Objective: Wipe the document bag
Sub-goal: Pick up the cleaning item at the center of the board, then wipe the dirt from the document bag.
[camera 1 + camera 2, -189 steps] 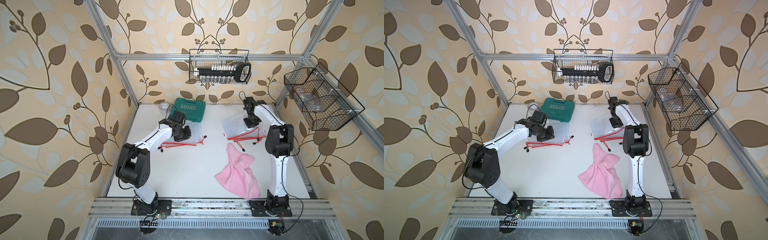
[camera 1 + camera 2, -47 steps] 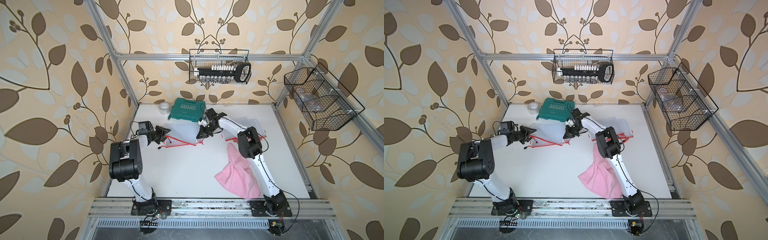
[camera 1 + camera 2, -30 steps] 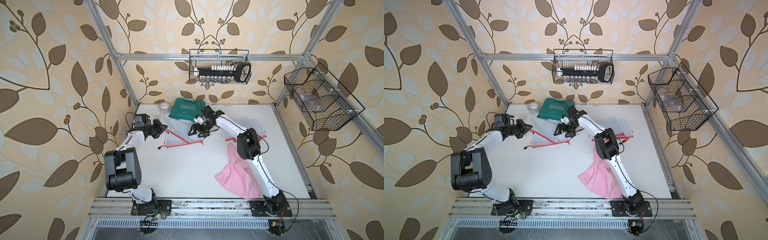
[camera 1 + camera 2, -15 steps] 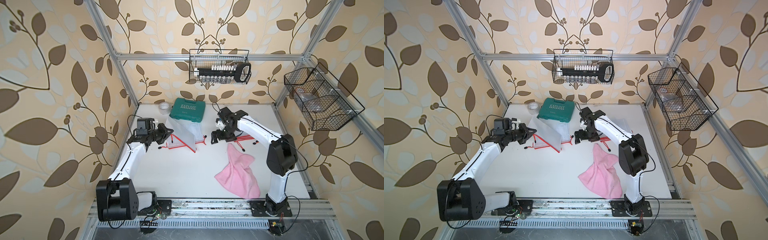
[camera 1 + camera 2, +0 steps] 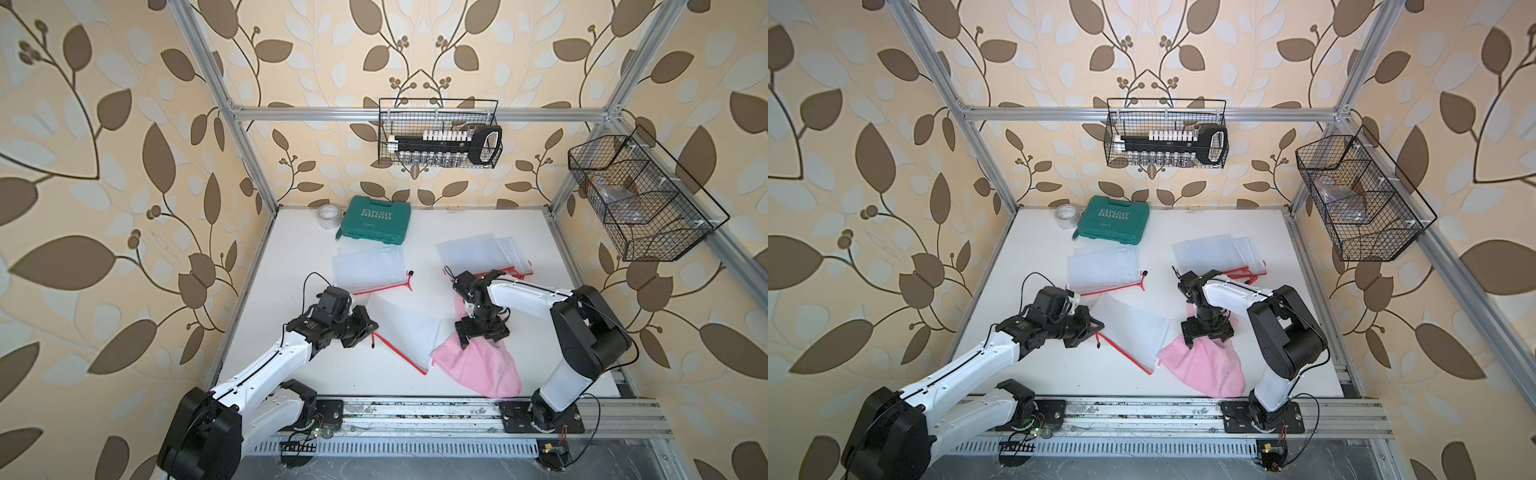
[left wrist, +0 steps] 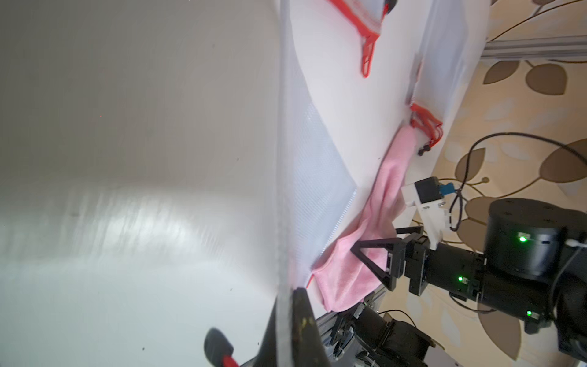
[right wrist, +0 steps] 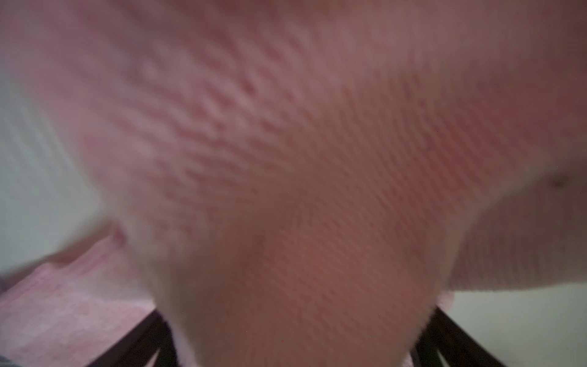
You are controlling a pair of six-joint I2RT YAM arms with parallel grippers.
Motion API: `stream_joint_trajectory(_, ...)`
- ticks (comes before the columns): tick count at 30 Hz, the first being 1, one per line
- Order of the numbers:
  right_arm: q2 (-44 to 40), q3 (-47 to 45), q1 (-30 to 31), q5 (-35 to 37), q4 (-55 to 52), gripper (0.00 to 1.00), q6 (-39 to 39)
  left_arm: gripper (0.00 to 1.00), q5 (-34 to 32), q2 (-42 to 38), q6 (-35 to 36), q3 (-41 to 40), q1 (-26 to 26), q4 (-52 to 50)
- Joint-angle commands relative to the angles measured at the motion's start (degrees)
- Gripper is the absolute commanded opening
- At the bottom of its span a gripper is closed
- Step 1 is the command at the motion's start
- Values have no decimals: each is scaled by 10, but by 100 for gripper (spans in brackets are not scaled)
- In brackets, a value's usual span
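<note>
Figure. Preparation for wiping, shown in both top views. The left gripper (image 5: 368, 328) was clamped on 1 corner of the document bag (image 5: 405, 332), at the end of its red zip edge. The rest of the bag lay toward the middle of the table (image 5: 332, 374). The bag's near corner lay just beside the pink cloth (image 5: 478, 365), perhaps touching it.

The right gripper (image 5: 482, 336) pointed down onto the cloth, jaws wide astride a raised fold. The right wrist view showed fabric filling the gap, but no firm pinch could be confirmed.

Likely faults:
- The jaws might catch only a thin fold, so the cloth would slip free when lifted.
- A trailing cloth edge could drag the bag's near corner or snag the zip.
- Held at 1 corner only, the slick bag could swivel, buckle or pull out under wiping pressure.

3 or more further bags (image 5: 368, 268) (image 5: 478, 251) lay behind, close to the work.
</note>
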Motion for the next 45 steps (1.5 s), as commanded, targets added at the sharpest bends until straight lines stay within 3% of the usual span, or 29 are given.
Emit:
stream_joint_trajectory(1,-16,-21,9,4,47,53,28,0,-55,5,-21,-23,-22,40)
stream_joint_trajectory(2,-31,-22,9,10,42,29,30,0,-60,8,-22,-30,-27,45)
stream_joint_trajectory(4,-64,-17,10,14,23,0,28,0,-71,17,-25,-42,-36,56)
stream_joint_trajectory(8,-142,62,52,24,-45,0,24,0,-80,48,-31,-60,-50,98)
stream_joint_trajectory(11,-142,131,89,-27,-41,0,25,0,-78,84,-30,-56,-60,128)
stream_joint_trajectory(18,34,254,179,-135,83,0,36,0,-75,131,-27,-33,-75,155)
stream_joint_trajectory(23,136,230,163,-266,292,0,127,0,-75,120,-22,-33,-75,152)
stream_joint_trajectory(25,177,236,158,-290,299,0,146,0,-74,130,-23,-32,-76,154)
stream_joint_trajectory(28,196,225,155,-257,235,0,131,0,-72,142,-26,-34,-75,166)
stream_joint_trajectory(31,179,201,133,-123,98,0,75,0,-74,152,-27,-32,-76,173)
stream_joint_trajectory(34,99,133,92,19,23,0,47,0,-74,155,-27,-32,-75,174)
stream_joint_trajectory(37,6,88,56,94,-30,0,30,0,-77,149,-20,-27,-72,162)
stream_joint_trajectory(39,-38,100,58,82,-46,0,16,0,-78,146,-14,-21,-71,154)
stream_joint_trajectory(41,-46,135,86,14,-32,0,3,0,-75,148,-7,-13,-71,150)
stream_joint_trajectory(45,35,245,159,-136,19,0,-7,0,-70,159,0,3,-71,146)
